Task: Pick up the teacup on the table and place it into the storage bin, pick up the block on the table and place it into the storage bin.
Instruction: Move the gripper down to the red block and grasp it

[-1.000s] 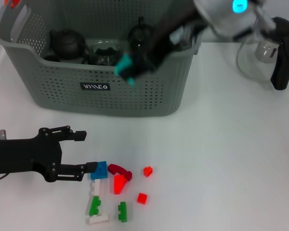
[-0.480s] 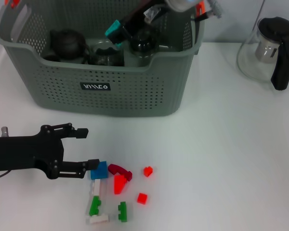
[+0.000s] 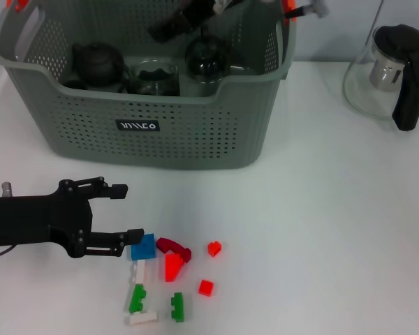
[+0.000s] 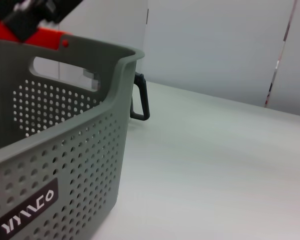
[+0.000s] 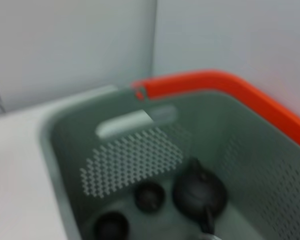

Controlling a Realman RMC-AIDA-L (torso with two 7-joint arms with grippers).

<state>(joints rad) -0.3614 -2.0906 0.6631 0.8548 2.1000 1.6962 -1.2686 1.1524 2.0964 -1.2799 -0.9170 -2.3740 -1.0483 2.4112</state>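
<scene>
The storage bin (image 3: 153, 129) occupies the upper left and centre of the head view. It already contains several dark teaware items, among them a black teapot (image 3: 96, 61) at its left side and a round dark vessel (image 3: 207, 59) near its middle. Which of these is the task's teacup cannot be determined; no teacup stands on the table (image 3: 321, 209).

The right gripper (image 3: 169, 26) appears as a dark blurred shape above the bin's interior at the top centre of the frame. Whether its fingers are apart or closed cannot be determined.

The left gripper (image 3: 122, 211) sits above the table at the lower left, fingers spread wide and holding nothing. The lower fingertip (image 3: 134, 236) overlaps the blue block (image 3: 144, 247) in the head view; how far above the block it is, if at all, cannot be determined. The remaining blocks lie clustered at the lower centre: a dark red curved piece (image 3: 173, 246), red pieces (image 3: 172, 266), green pieces (image 3: 137, 299) and white pieces (image 3: 140, 271).

Likely current step: release into the bin by the right arm.

Hazards:
- The blue block lies off the centre line between the fingers. Closing now may miss it.
- The blocks lie closely packed. A low sweep may scatter neighbours or trap two pieces at once.
- The right arm is over the bin. A simultaneous left-arm delivery risks arm contact.
</scene>
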